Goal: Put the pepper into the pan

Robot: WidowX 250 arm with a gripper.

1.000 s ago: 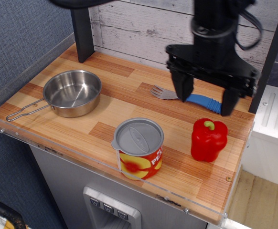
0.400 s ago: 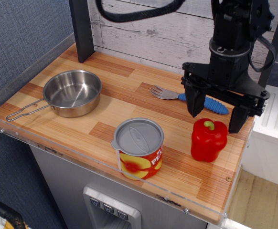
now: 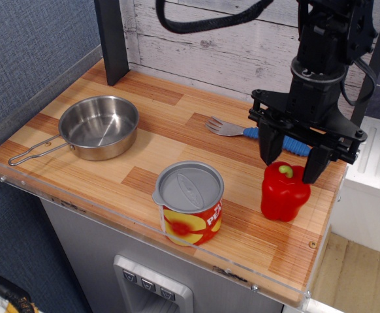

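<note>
The glossy red pepper (image 3: 285,193) with a yellow-green stem stands upright near the right front of the wooden counter. My black gripper (image 3: 291,168) hangs open right over it, one finger on each side of its top, not closed on it. The shiny steel pan (image 3: 99,127) with a wire loop handle sits empty at the left of the counter, far from the gripper.
A red-and-yellow can with a grey lid (image 3: 190,203) stands at the front middle. A fork with a blue handle (image 3: 245,131) lies behind the pepper, partly hidden by the gripper. A dark post (image 3: 111,39) stands at the back left. A clear rim edges the counter (image 3: 177,147).
The gripper has moved right and down from above the fork to just over the pepper, and its fingers have narrowed a little around the pepper's top.
</note>
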